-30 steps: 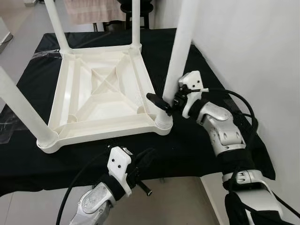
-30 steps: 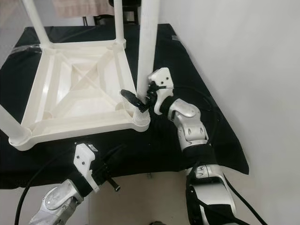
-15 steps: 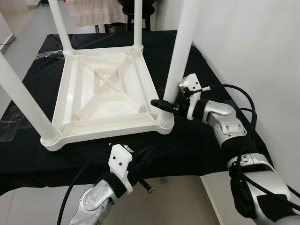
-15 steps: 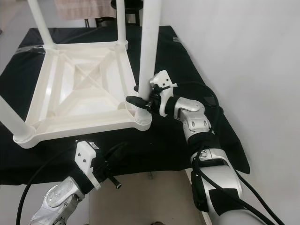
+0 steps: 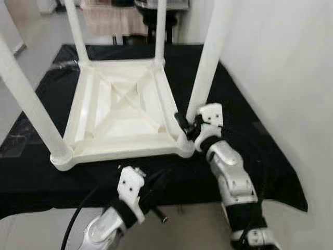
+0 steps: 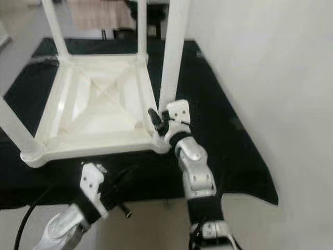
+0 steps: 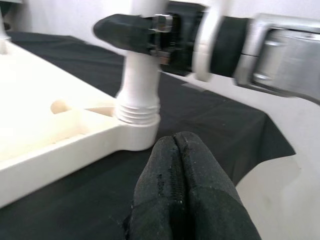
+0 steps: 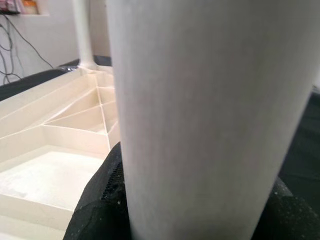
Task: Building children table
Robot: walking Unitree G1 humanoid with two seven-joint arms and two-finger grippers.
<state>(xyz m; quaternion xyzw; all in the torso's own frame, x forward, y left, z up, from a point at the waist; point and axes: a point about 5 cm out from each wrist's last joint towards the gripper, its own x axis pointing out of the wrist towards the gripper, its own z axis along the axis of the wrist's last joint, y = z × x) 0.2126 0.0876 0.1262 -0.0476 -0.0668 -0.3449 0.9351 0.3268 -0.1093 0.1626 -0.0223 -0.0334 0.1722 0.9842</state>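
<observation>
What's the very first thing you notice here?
A white table lying upside down on a black cloth, its legs sticking up. The right gripper hugs the near right leg just above its socket. The left gripper waits at the cloth's front edge, fingers pressed together.

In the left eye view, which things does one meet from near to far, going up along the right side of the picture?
right gripper shut on the near right leg → black cloth → far right leg
</observation>
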